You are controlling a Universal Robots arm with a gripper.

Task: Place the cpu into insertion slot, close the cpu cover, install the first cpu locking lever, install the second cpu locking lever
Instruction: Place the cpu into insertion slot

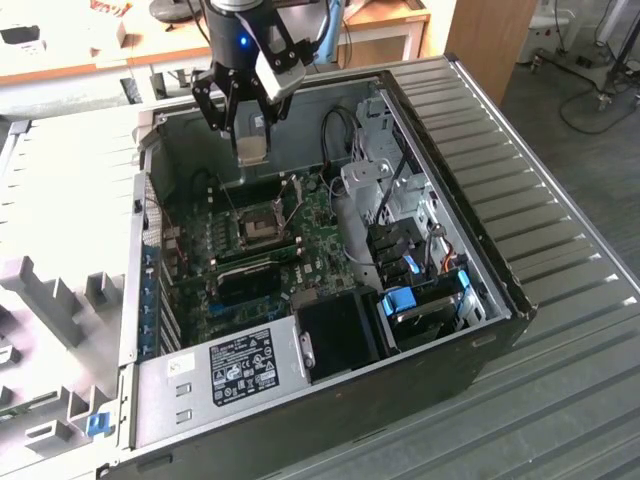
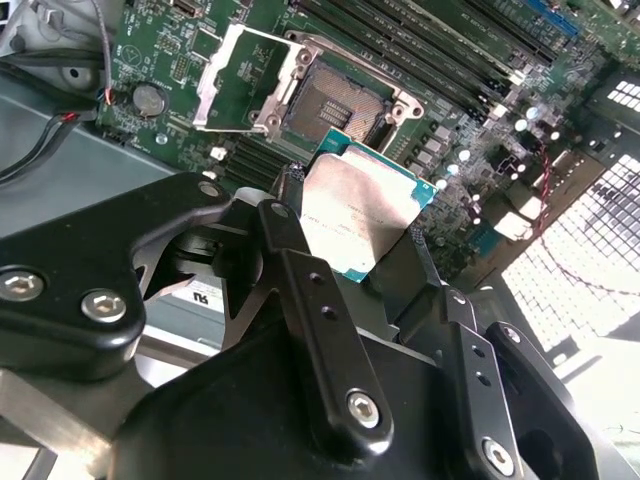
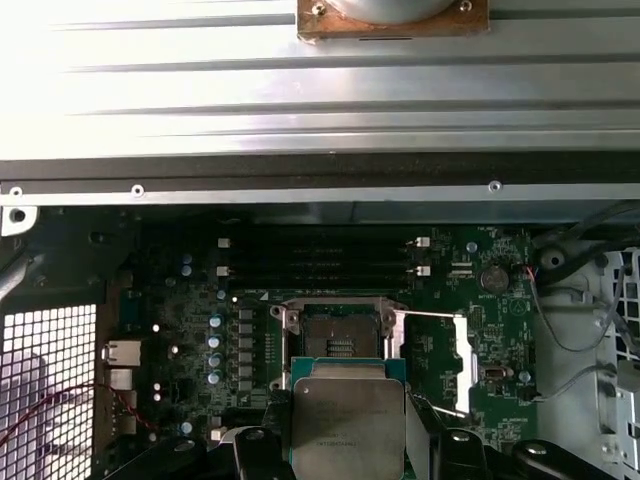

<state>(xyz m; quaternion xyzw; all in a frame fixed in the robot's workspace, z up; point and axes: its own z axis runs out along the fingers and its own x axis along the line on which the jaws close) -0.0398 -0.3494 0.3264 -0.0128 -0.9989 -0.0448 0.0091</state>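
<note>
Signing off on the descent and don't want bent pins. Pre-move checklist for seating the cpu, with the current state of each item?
1. cpu held in claw, pinched on two opposite edges: ok.
2. insertion slot empty, nothing lying in it: ok.
3. cpu cover swung open, off the slot: ok.
4. cpu hanging above the green board, touching nothing, in the exterior view: ok.
5. cpu corner mark matched to the slot: cannot tell.
6. Slot contacts undamaged: cannot tell.
</note>
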